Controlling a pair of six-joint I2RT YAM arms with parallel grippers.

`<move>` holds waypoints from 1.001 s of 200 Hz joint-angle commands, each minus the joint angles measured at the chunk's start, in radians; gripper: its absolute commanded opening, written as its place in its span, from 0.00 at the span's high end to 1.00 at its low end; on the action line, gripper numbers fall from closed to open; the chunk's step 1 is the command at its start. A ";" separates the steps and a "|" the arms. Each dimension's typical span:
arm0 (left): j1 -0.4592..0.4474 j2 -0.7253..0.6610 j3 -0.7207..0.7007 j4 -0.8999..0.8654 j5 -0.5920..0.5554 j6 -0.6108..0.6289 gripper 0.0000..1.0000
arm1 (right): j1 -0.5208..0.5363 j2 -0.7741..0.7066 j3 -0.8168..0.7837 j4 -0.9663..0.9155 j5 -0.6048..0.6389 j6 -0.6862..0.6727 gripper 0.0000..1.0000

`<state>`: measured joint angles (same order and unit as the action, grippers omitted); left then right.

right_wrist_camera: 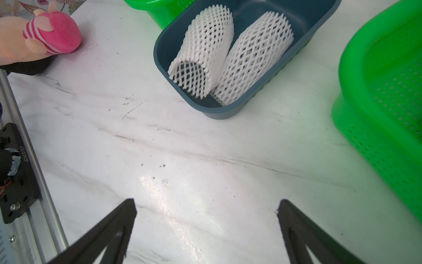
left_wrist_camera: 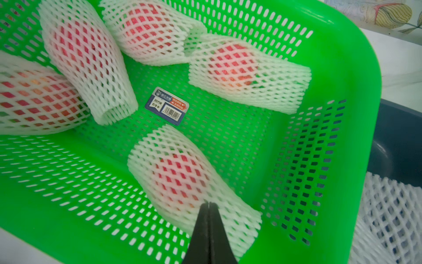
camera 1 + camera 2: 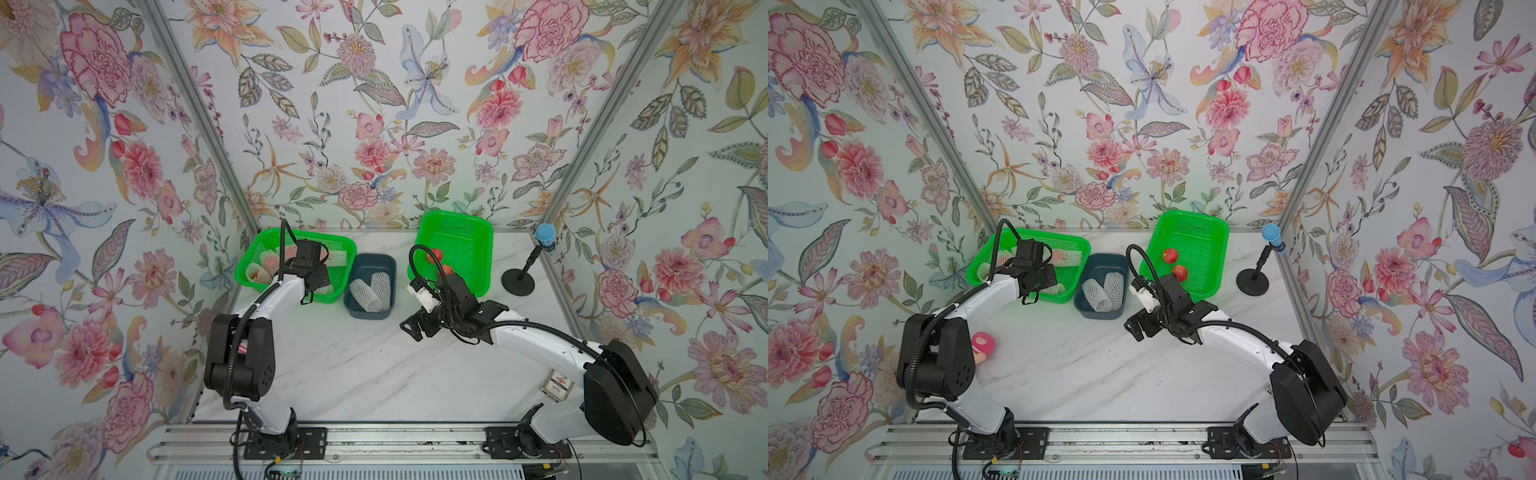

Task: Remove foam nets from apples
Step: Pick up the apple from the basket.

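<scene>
Two foam nets (image 1: 203,50) in blue bin (image 1: 219,114) — right gripper (image 1: 206,203) spread wide;

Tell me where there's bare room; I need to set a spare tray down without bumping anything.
Free: the marble table's middle, bordered by the blue bin, both arms and the front rail; the open right gripper hangs over its far part. Crowded: the back row, with left green basket, bin, right green basket and black stand.

Green basket (image 2: 347,68), second green basket (image 3: 469,257), blue tub (image 3: 370,259), plush toy (image 1: 57,34), microphone stand (image 3: 517,282)
</scene>
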<state>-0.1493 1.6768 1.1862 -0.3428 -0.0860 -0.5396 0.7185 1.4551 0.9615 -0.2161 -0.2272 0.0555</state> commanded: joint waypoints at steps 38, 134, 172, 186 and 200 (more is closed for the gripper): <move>0.022 0.043 0.039 -0.026 -0.003 -0.036 0.31 | 0.002 0.000 0.009 -0.012 0.011 -0.022 0.01; 0.062 0.189 0.095 -0.020 0.020 -0.145 0.52 | 0.001 -0.002 -0.006 -0.011 0.014 -0.025 0.01; 0.065 0.174 0.078 -0.005 0.025 -0.155 0.88 | 0.000 0.001 -0.009 -0.011 0.015 -0.029 0.01; 0.066 0.154 0.070 0.002 0.020 -0.156 1.00 | -0.001 0.001 -0.008 -0.010 0.016 -0.029 0.01; 0.065 0.139 0.070 0.002 0.021 -0.148 1.00 | -0.001 0.002 -0.005 -0.010 0.015 -0.031 0.01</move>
<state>-0.0914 1.8404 1.2739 -0.3206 -0.0807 -0.6827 0.7185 1.4551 0.9611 -0.2161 -0.2234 0.0483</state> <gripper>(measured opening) 0.051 0.993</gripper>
